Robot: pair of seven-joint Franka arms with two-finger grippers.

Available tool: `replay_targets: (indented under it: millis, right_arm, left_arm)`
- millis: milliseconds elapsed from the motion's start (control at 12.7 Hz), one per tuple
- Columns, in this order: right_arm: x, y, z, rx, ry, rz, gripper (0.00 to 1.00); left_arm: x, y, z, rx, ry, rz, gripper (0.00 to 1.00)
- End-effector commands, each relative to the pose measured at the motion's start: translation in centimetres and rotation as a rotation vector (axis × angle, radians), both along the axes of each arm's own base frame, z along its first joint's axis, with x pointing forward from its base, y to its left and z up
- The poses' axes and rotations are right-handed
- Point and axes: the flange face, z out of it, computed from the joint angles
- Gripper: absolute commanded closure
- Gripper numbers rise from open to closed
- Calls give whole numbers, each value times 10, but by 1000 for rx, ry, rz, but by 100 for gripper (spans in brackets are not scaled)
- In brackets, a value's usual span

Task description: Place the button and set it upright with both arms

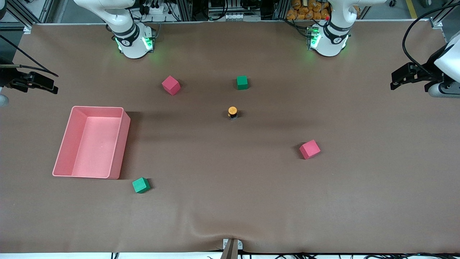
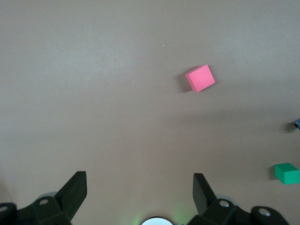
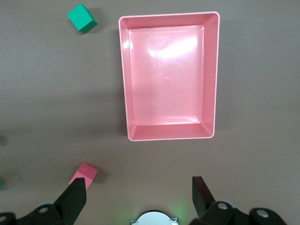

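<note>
The table [image 1: 230, 201] is covered by a matt brown sheet that looks like cloth or paper, slightly rippled near its front edge. The pink tray [image 3: 214, 75] looks like smooth, glossy plastic, with light glaring off its floor. The red cubes [image 2: 200, 78] and green cubes [image 1: 141, 185] look matt and foam-like. The button [image 1: 232, 112] has a matt orange cap on a black body. Each tool [image 2: 138, 192] is matt black, plastic-looking.

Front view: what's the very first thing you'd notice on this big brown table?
The big pink tray jumps out first, sitting empty toward the right arm's end of the table. Next comes the tiny button with its orange cap, standing alone mid-table, with red and green cubes scattered around. The left hand and right hand both hang open, touching nothing.
</note>
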Motion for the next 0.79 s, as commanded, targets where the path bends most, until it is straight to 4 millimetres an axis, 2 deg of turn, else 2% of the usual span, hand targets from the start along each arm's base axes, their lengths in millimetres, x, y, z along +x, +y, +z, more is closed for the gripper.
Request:
replay_targets:
  millis: [0, 472, 708]
  right_arm:
    - [-2, 1, 2, -1, 2, -9, 0]
    - [-3, 0, 0, 0, 8, -10, 0]
    - [-2, 2, 0, -1, 5, -7, 0]
  left_arm:
    - [7, 4, 6, -15, -35, 15, 0]
    - [9, 6, 4, -14, -38, 109, 0]
    - [9, 7, 5, -15, -40, 91, 0]
